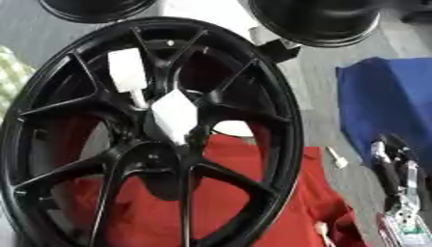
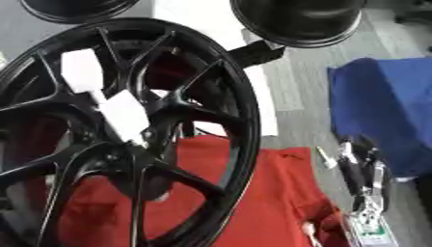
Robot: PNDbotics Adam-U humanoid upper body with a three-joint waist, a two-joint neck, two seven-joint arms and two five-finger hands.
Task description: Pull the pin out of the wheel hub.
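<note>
- A big black wheel (image 1: 152, 140) lies flat, face up, and fills the left and middle of both views, spokes running in to the hub (image 1: 165, 144).
- Two white blocks sit on the spokes: one (image 1: 128, 70) higher up toward the rim, the other (image 1: 175, 115) at the hub. A thin pale stem runs from the upper one down toward the hub; which part is the pin I cannot tell.
- The right hand (image 2: 364, 181) comes up from the lower right corner, well apart from the wheel and touching nothing on it. Its fingers (image 2: 348, 166) point upward, fairly straight and close together, holding nothing.
- The left hand shows in neither view.
- A red cloth (image 1: 295, 202) lies under and behind the wheel, reaching toward the right hand.
- A blue cloth (image 1: 388, 101) lies on the grey floor at the right, behind the hand.
- Two small pale bits lie near the red cloth: one (image 1: 337, 158) just off its right edge, one (image 1: 321, 230) on it low down.
- Two more black wheels (image 1: 317, 19) lie at the top edge.
</note>
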